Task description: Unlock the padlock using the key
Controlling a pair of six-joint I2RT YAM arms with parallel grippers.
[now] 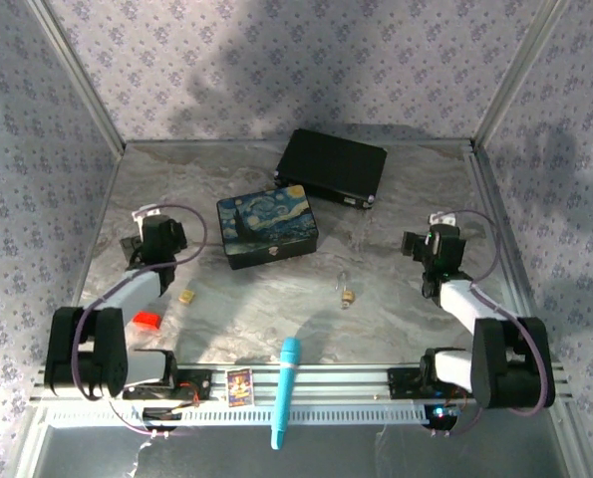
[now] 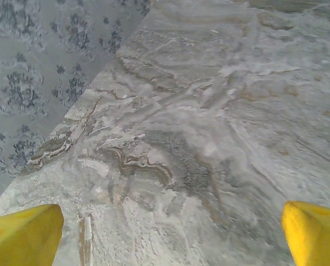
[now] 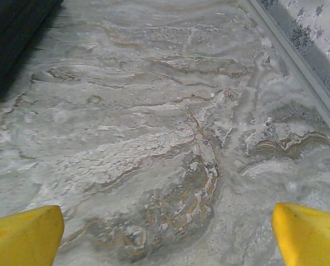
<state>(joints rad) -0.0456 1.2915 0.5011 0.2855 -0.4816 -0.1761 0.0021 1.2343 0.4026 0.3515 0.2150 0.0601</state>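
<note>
We see the padlock (image 1: 347, 297) lying on the marble table (image 1: 426, 199), near the middle and a little toward the near edge, between the two arms and touched by neither; a thin silvery glint just behind it may be the key or the shackle, and we cannot tell which.

Behind the padlock and to its left stands the painted box (image 1: 267, 227), lid shut, set askew; the black case (image 1: 333, 165) lies further back, its near corner just beside the painted box. A small tan block (image 1: 186, 295) lies on the left, between the left arm and the padlock; an orange piece (image 1: 148, 320) sits nearer the left base. A blue microphone lies across the front rail, with a small card (image 1: 239, 386) just beside it.

The left gripper (image 2: 167, 233) hangs over bare marble by the patterned wall (image 2: 37, 66), its yellow fingers (image 2: 26, 233) spread wide and holding nothing; it is well apart from the padlock. The right gripper (image 3: 167, 235) likewise hovers over bare marble at the right side, fingers (image 3: 309, 233) wide and empty; in its wrist view an edge of the black case shows at the upper left.
</note>
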